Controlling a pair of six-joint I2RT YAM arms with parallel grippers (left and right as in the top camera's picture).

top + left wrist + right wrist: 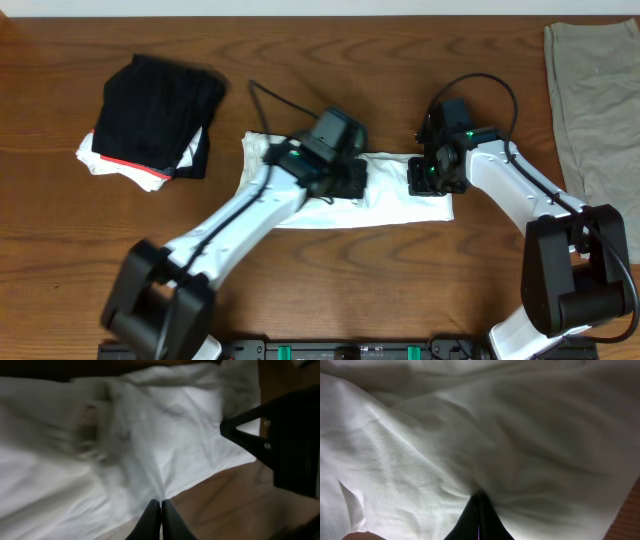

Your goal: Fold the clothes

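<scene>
The clothes, a white T-shirt (390,205), lie folded into a long strip across the middle of the table. My left gripper (345,182) is raised over the strip's middle. In the left wrist view its fingertips (160,503) are shut on the T-shirt's (175,435) near edge, where creases run into them. My right gripper (426,176) is at the strip's right end. In the right wrist view it (480,496) is shut on a pinch of the white cloth (445,435), which puckers around the tips. No lettering or tag shows.
A black folded garment with a red edge (155,115) lies on white cloth at the back left. A flat olive-grey cloth (590,100) hangs along the right side. Bare wooden table (330,290) lies in front of the strip. The right gripper's black body (285,440) sits close on the right in the left wrist view.
</scene>
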